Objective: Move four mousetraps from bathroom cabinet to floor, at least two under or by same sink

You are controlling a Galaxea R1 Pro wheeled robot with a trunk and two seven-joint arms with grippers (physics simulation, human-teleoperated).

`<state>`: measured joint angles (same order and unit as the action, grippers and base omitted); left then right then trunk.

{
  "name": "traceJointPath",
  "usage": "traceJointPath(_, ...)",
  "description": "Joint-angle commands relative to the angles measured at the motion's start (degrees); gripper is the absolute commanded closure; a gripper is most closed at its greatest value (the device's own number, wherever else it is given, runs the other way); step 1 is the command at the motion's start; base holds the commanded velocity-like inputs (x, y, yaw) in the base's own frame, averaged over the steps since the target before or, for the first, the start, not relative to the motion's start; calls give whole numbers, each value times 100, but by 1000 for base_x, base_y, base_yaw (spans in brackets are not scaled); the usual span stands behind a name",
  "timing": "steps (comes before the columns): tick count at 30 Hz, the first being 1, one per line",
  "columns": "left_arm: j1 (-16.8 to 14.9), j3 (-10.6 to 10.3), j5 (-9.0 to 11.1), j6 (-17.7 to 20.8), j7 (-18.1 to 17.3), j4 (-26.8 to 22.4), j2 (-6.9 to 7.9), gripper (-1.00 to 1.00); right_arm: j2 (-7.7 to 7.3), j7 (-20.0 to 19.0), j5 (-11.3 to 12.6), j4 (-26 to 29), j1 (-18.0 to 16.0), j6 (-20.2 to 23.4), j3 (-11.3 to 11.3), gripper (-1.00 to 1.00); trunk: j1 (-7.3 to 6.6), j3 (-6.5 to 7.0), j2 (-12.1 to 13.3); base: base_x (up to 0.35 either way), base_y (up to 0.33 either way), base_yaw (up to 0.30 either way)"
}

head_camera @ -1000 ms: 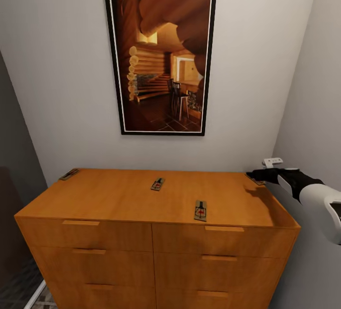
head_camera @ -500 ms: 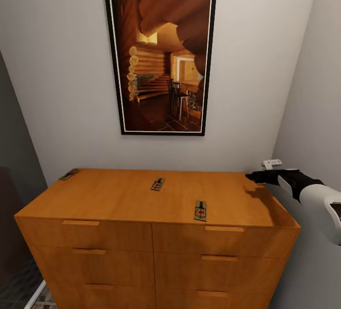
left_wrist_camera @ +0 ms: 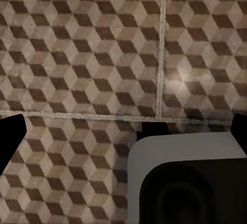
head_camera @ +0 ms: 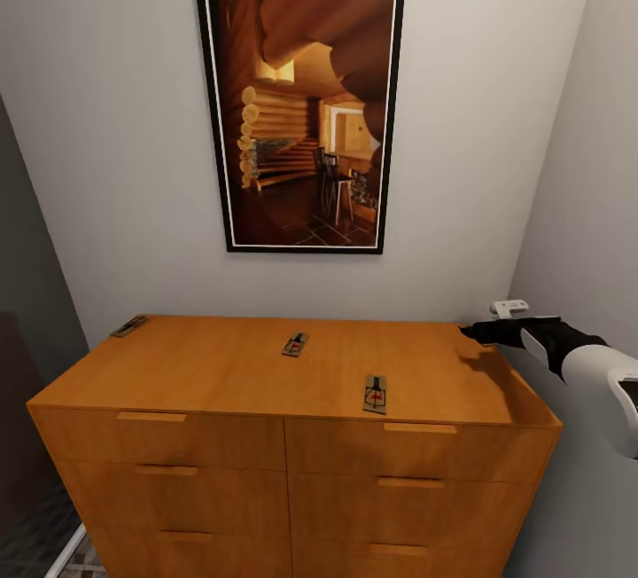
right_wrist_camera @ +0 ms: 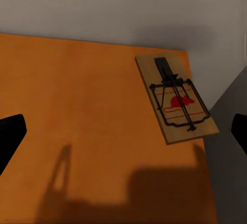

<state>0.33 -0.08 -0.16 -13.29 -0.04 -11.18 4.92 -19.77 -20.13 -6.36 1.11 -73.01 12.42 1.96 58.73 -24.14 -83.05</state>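
Step in hand, as judged: first pick, the far right corner trap on the low orange-brown wooden chest of drawers [head_camera: 266,374].

Method advised: bring the right gripper [head_camera: 470,330] squarely over the board, turn the wrist so the fingers close across the board's narrow width, and descend until the tips meet the chest top; the board is thin and lies flat, so a high close would likely miss it. It overhangs the corner slightly, so a sideways nudge could tip it off the edge by the wall.

Item: small flat tan wooden mousetrap with black wire and red mark [right_wrist_camera: 175,98], set askew at the back corner, ahead of the right gripper and off toward one fingertip, not yet between them.

Right gripper: spread wide, empty.

Left gripper [left_wrist_camera: 123,131]: spread, empty, hanging over the cube-patterned brown and beige tiled floor [left_wrist_camera: 77,54].

Other traps: one at the far left corner [head_camera: 129,325], one mid-top [head_camera: 295,345], one near the front edge [head_camera: 376,394].
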Motion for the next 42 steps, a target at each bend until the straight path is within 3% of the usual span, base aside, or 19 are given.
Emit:
traceJointPath(1, 2, -1, -2, -7, 1, -7, 1, -100, -5, -27, -50, 12, 0, 21, 15, -100, 0, -5, -3, 0, 0, 0)
traceJointPath(21, 2, -1, -2, -7, 4, 2, 1, -100, -157, -1, -50, 12, 4, 24, 15, -100, 0, -5, -3, 0, 0, 0)
traceJointPath(42, 2, -1, -2, -7, 4, 2, 1, -100, -176, 0, -50, 12, 3, 24, 23, -100, 0, -5, -3, 0, 0, 0)
